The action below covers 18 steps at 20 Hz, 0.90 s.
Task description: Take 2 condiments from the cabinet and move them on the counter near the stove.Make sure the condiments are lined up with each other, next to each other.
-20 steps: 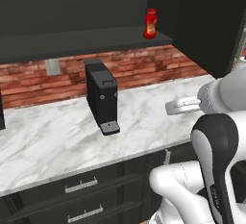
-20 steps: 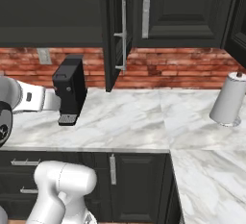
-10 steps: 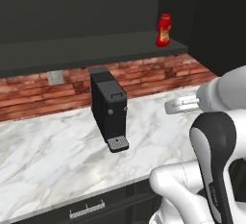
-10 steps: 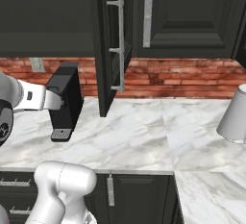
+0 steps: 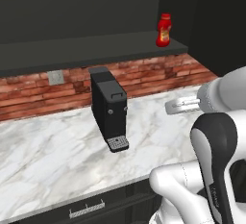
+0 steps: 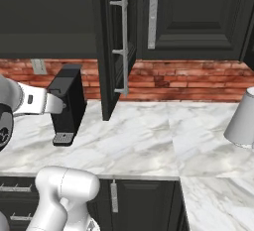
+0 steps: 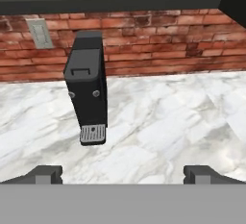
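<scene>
Standing upright, cap up, your red bottle (image 5: 164, 30) sits at the cabinet shelf's (image 5: 86, 50) right end; your arm reaches level over the counter (image 5: 57, 155), gripper (image 7: 122, 174) spread open, empty.

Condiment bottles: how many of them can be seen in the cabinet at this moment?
1. A red bottle stands on the cabinet shelf near its right end, above and to the right of the coffee machine. A second, smaller one may be hidden in the dark.
</scene>
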Tool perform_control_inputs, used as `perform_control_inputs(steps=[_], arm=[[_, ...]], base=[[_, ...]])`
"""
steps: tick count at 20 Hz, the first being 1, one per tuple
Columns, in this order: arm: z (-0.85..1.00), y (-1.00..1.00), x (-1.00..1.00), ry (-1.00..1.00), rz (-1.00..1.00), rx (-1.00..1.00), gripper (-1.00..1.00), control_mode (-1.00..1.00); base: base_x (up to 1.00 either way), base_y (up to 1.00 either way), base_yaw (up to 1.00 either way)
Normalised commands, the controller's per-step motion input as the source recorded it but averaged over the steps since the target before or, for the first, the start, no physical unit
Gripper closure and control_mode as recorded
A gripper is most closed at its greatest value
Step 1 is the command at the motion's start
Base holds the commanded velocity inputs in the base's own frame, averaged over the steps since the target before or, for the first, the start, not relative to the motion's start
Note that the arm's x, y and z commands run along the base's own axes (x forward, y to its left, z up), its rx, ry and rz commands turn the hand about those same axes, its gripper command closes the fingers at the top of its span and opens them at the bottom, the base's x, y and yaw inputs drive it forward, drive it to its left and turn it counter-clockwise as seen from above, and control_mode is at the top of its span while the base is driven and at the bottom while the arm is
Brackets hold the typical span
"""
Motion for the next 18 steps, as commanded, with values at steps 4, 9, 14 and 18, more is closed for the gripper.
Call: perform_control_inputs(steps=[4, 9, 14, 18], arm=[[0.0, 0.0, 0.0, 0.0, 0.0, 0.0, -1.0, 1.0], [0.29, 0.0, -0.06, -0.07, -0.17, 0.0, -1.0, -1.0], [0.3, 0.0, 0.0, -0.16, -0.21, 0.0, -1.0, -1.0], [0.3, 0.0, 0.01, -0.2, -0.13, 0.0, -1.0, -1.0]], base=[[-0.02, 0.0, -0.02], [-0.02, 0.0, -0.02], [0.0, 0.0, 0.0], [0.0, 0.0, 0.0]])
